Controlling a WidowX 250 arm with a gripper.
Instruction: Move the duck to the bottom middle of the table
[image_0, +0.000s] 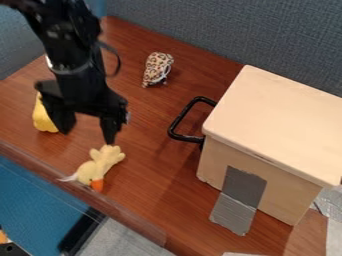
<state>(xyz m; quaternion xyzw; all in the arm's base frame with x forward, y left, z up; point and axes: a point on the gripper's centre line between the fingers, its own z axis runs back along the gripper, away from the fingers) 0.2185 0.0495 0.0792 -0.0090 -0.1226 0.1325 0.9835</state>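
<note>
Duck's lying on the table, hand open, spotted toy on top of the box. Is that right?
Not quite: the camera view shows the spotted toy on the table, not on the box. The duck is indeed lying on the table, and the hand is open.

The black arm (59, 30) is cut off at the far left, and its blurred gripper (87, 136) hides part of a yellow object (43, 118), leaving its kind unclear. The box (277, 115) runs past the right edge; a cropped orange-and-black thing (9, 248), near left, is unidentifiable.
</note>
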